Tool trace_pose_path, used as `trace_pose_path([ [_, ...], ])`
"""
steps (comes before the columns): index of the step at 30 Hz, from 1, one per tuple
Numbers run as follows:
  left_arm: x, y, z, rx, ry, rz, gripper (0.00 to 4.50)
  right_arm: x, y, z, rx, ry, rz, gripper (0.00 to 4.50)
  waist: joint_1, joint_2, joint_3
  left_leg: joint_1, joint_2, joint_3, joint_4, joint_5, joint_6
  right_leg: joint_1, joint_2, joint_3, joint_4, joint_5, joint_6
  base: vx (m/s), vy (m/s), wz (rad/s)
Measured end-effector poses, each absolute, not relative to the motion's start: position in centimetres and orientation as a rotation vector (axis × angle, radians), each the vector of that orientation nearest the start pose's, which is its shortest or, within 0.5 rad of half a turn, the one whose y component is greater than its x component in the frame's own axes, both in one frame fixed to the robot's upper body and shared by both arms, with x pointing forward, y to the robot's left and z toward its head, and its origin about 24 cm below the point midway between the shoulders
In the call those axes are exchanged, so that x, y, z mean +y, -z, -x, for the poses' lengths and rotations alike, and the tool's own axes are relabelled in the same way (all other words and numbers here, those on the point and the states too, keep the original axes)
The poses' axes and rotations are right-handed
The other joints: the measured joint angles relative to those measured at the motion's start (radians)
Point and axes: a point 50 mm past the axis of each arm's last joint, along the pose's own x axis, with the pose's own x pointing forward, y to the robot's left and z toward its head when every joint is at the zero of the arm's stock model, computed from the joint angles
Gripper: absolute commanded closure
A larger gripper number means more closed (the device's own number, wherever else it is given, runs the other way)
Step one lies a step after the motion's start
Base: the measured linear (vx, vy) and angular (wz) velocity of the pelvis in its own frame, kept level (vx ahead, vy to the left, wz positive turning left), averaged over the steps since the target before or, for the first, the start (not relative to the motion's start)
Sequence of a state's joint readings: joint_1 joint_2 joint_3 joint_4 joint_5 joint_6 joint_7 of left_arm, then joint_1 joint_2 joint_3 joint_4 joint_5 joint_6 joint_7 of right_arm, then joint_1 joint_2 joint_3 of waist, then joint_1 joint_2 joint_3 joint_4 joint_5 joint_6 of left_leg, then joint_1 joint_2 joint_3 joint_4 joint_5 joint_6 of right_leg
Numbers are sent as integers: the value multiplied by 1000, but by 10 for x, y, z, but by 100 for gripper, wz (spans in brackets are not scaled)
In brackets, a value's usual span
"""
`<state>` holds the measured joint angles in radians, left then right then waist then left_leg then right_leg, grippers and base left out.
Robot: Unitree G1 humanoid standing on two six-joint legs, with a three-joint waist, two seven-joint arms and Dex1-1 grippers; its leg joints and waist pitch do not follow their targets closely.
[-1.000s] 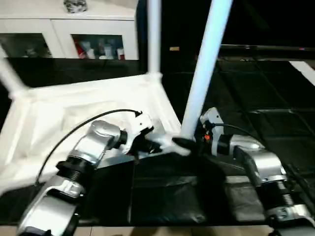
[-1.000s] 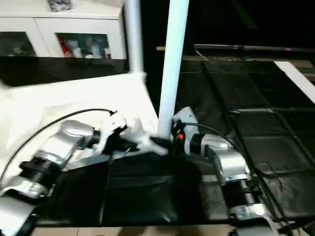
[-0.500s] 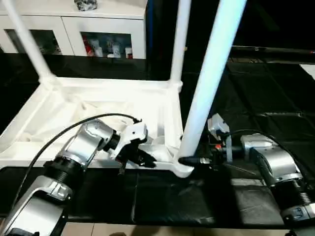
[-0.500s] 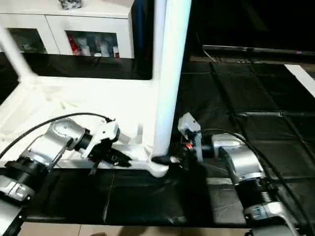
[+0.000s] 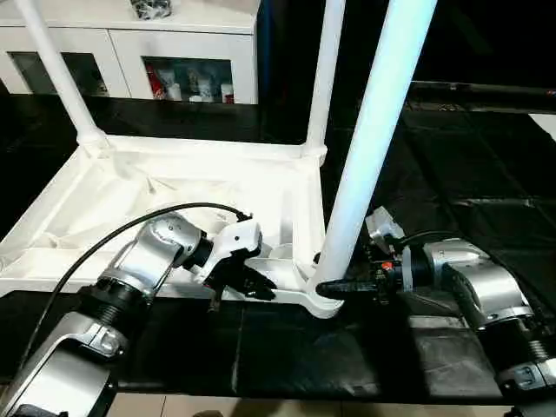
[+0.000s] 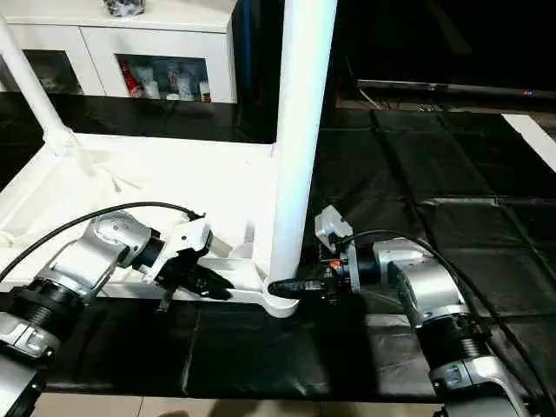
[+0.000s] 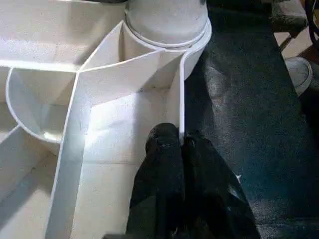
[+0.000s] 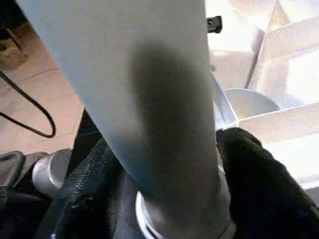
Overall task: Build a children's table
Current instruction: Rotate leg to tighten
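The white tabletop [image 5: 174, 187] lies upside down on the black mat, ribbed underside up. Two white legs rise from its far corners, one on the left [image 5: 56, 74] and one on the right [image 5: 328, 69]. A third leg [image 5: 373, 130] stands in the near right corner socket [image 5: 321, 300], leaning slightly right. My right gripper [image 5: 334, 287] is shut on this leg just above the socket, a black finger [image 8: 249, 169] on each side of it. My left gripper [image 7: 182, 144] is shut on the thin near rim of the tabletop, a little left of that socket [image 7: 169, 20].
A white cabinet with glass doors [image 5: 130, 52] stands behind the tabletop at the back left. Black mat [image 5: 295, 347] covers the ground under and right of the work. A dark bar [image 6: 452, 87] runs along the back right, and a white strip [image 6: 530, 130] lies at the far right.
The whole view has shifted and steadied, so the camera moved. The near right leg leans about as much in its socket as a second ago. Both grippers keep their holds.
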<state>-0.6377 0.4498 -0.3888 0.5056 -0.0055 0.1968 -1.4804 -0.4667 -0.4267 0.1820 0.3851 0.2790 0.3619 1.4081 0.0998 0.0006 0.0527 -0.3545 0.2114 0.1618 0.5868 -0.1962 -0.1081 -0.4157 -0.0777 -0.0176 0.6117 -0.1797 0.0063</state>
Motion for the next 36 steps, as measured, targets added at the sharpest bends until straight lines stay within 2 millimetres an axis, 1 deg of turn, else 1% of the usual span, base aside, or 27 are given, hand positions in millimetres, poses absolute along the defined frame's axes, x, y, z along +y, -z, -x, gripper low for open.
trace_pose_path([
  [2,136,-68,-306,595,1605,-440,450,-150,-63,-289,434,-1474,-42,199,0,0,0,0,0,0,0,0,0,0,0,0,0,0,0,0,0,0],
  [3,136,-68,-306,594,1604,-441,450,-149,-64,-289,432,-1475,-40,199,0,0,0,0,0,0,1,0,0,0,0,0,0,0,0,0,0,0],
  [4,136,-68,-306,594,1602,-440,450,-149,-64,-289,431,-1475,-39,217,-1,0,0,1,0,0,1,0,0,0,0,0,0,0,0,0,0,0],
  [8,134,-67,-306,599,1578,-410,450,-147,-64,-290,419,-1449,-35,226,-5,0,0,1,0,0,1,0,0,2,0,1,2,0,0,0,0,0],
  [11,131,-64,-310,603,1507,-375,450,-146,-61,-291,401,-1357,-36,231,-10,1,-1,3,0,1,1,0,-1,4,0,1,3,0,0,0,0,0],
  [13,131,-62,-313,607,1443,-346,450,-143,-59,-293,382,-1261,-42,235,-17,2,-1,5,-1,1,0,1,-1,5,0,2,3,0,0,0,0,0],
  [15,128,-61,-317,606,1377,-309,450,-140,-58,-299,364,-1154,-47,238,-32,3,-1,5,-1,1,0,1,-2,5,0,2,3,1,0,0,0,0],
  [16,126,-61,-320,605,1339,-293,450,-138,-58,-303,351,-1085,-55,241,-43,3,-1,5,-1,1,0,1,-2,5,0,2,3,1,-1,0,0,0],
  [17,123,-60,-322,601,1308,-276,450,-136,-57,-306,340,-1026,-68,242,-49,3,-1,6,-1,1,0,1,-2,5,1,2,3,1,-1,0,0,0],
  [18,119,-60,-328,594,1251,-255,450,-132,-56,-312,328,-930,-89,243,-57,3,-1,6,-1,1,0,1,-2,4,1,2,3,1,-1,0,0,0],
  [20,112,-60,-332,586,1198,-236,450,-129,-57,-320,319,-832,-93,244,-66,3,-1,5,-1,1,0,1,-3,4,1,3,2,2,-1,0,0,0],
  [24,93,-58,-341,562,1067,-174,450,-122,-60,-336,320,-628,-80,245,-68,3,-1,3,-1,1,-2,1,-3,2,1,2,1,2,-1,0,0,0],
  [27,87,-58,-342,548,1031,-157,450,-120,-62,-342,319,-576,-53,245,-66,2,-1,3,-1,1,-6,1,-2,2,1,2,-2,1,0,0,0,0],
  [28,86,-58,-342,544,1026,-153,450,-120,-63,-342,313,-570,-44,213,-64,2,-1,3,-1,1,-7,1,-2,2,1,2,-2,1,0,0,0,0],
  [30,86,-59,-342,542,1026,-149,450,-120,-63,-342,307,-575,-42,181,-64,1,-1,2,-2,1,-7,1,-1,1,1,2,-2,1,0,0,0,0],
  [32,86,-59,-342,538,1029,-153,450,-119,-63,-341,304,-588,-46,176,-63,1,-1,2,-2,1,-7,1,-1,0,1,2,-2,1,0,0,0,0],
  [34,87,-59,-342,531,1055,-175,450,-122,-62,-339,301,-609,-43,145,-62,0,0,1,-1,2,-7,1,-1,0,1,2,-2,1,0,0,0,0],
  [36,91,-59,-339,526,1103,-200,450,-126,-59,-333,298,-671,-43,145,-61,0,0,1,-1,2,-7,1,-1,0,1,2,-2,1,0,0,0,0],
])
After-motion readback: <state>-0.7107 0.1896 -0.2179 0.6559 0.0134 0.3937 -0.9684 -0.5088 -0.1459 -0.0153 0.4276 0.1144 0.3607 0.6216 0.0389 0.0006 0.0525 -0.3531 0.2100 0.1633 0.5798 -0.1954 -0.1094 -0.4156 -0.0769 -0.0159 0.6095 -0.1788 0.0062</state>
